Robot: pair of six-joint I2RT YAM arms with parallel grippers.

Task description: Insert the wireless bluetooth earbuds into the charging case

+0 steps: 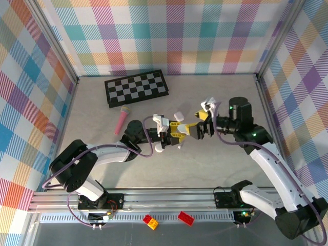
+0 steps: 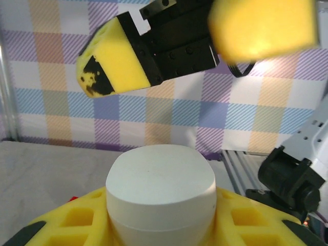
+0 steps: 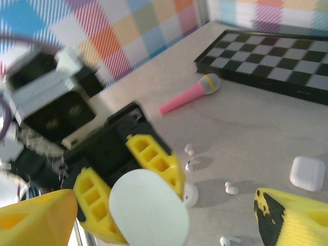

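My left gripper point(image 1: 179, 131) is shut on a closed white charging case point(image 2: 160, 187), held above the table between its yellow fingers point(image 2: 61, 220). The same case point(image 3: 148, 212) fills the foreground of the right wrist view. My right gripper point(image 1: 203, 128) faces it, open, with one yellow fingertip point(image 2: 115, 64) and the other point(image 2: 261, 25) just beyond the case and nothing between them. Several tiny white earbuds lie loose on the table: one pair point(image 3: 190, 156), one point(image 3: 230, 188) and one point(image 3: 228, 240).
A second white case point(image 3: 307, 173) sits on the table at the right, also seen at the case point(image 1: 178, 115). A round white piece point(image 3: 190, 196) lies under the left finger. A pink toy microphone point(image 1: 123, 119) and a chessboard point(image 1: 137, 87) lie farther back.
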